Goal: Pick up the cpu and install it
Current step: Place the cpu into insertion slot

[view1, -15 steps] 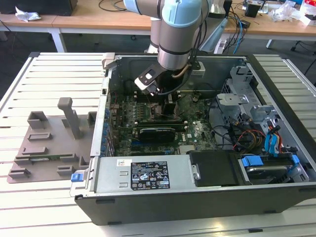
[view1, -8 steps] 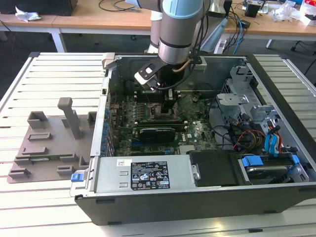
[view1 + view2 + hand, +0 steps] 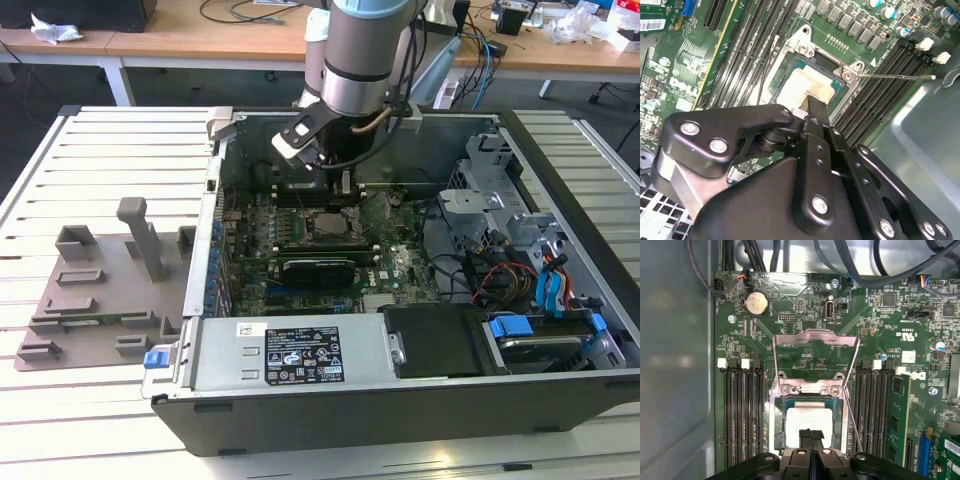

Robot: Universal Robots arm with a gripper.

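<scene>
cpu (image 3: 808, 420) lying in open socket (image 3: 810, 389), pincer (image 3: 811, 433) closed over it

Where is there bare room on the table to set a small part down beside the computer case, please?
In the exterior view, the slatted table is bare beyond the grey fixture tray and nearer the camera than it, on that view's left of the computer case. Inside the case it is crowded: motherboard, cables, and the gripper shut over the cpu.

1. An open computer case (image 3: 380, 412) lay on a slatted table (image 3: 100, 420).
2. A grey moulded fixture (image 3: 95, 290) sat beside it, at the exterior view's left.
3. Inside, a silver power supply (image 3: 290, 352) lay near a black expansion card (image 3: 318, 268).
4. A coin battery (image 3: 756, 302) sat on the green board (image 3: 880, 325).
</scene>
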